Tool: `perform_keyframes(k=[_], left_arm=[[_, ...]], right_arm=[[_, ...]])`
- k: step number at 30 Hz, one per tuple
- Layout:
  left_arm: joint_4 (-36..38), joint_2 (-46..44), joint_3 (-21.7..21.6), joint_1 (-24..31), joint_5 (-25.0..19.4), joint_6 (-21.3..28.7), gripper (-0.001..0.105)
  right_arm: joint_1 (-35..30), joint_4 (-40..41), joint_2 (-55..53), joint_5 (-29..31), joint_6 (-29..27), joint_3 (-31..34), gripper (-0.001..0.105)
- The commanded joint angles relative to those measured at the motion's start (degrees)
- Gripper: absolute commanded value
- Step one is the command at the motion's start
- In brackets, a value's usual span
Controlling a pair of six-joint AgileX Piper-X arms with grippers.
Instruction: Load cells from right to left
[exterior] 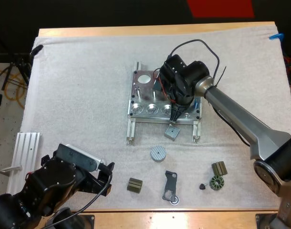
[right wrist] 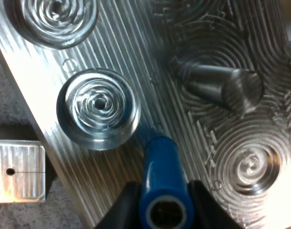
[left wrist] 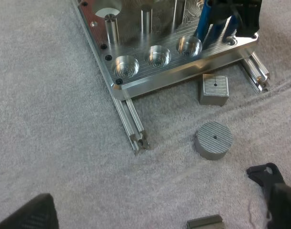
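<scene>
Aluminium fixture [exterior: 143, 95] lay on the white mat [exterior: 78, 86] of the wooden table [exterior: 150, 30], slightly right of centre in the high view, with rails projecting toward the robot. The right hand [exterior: 173, 114] reached down over the near right end of the fixture. In the right wrist view its two black fingers [right wrist: 124, 207] pressed on a blue cylinder [right wrist: 164, 176] from both sides. The tip of the blue cylinder pointed at the grooved plate just beside a round recess [right wrist: 97, 107]. Whether the tip touched the metal could not be told. A steel post [right wrist: 221, 86] stood on the plate nearby.

In the left wrist view the blue cylinder [left wrist: 207, 24] stood just right of the three open recesses along the near edge of the fixture [left wrist: 135, 47].

The left hand [exterior: 108, 177] hovered high over the near left part of the mat, well apart from the fixture. Its fingers [left wrist: 31, 214] stood wide apart and clear of any thing.

Loose parts lay on the mat in front of the fixture:
- a square metal block [exterior: 172, 132], just beside the near edge;
- a round ribbed disc [exterior: 157, 153], nearer the robot;
- a dark bracket [exterior: 170, 186];
- two small olive blocks [exterior: 134, 185] [exterior: 219, 168];
- a toothed ring [exterior: 215, 182], with a small dark knob [exterior: 202, 186] beside it.

A ribbed metal plate [exterior: 26, 152] lay at the mat's left edge.
</scene>
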Motion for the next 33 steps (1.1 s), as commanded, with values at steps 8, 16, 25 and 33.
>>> perform_keyframes(k=[8,16,25,33], left_arm=[[-0.17,-0.35,-0.38,-0.11,-1.08,-0.51,0.085],[-0.17,-0.35,-0.38,-0.11,-1.08,-0.51,0.085],[-0.17,-0.35,-0.38,-0.11,-1.08,-0.51,0.085],[-0.17,-0.35,-0.38,-0.11,-1.08,-0.51,0.085]], right_arm=[[-0.28,1.85,0.60,-2.10,0.15,0.09,0.000],[-0.28,1.24,0.60,0.03,2.83,0.09,0.003],[-0.28,0.67,-0.99,-0.18,4.10,0.09,0.047],[-0.28,-0.65,-5.82,-0.97,4.10,0.09,0.047]])
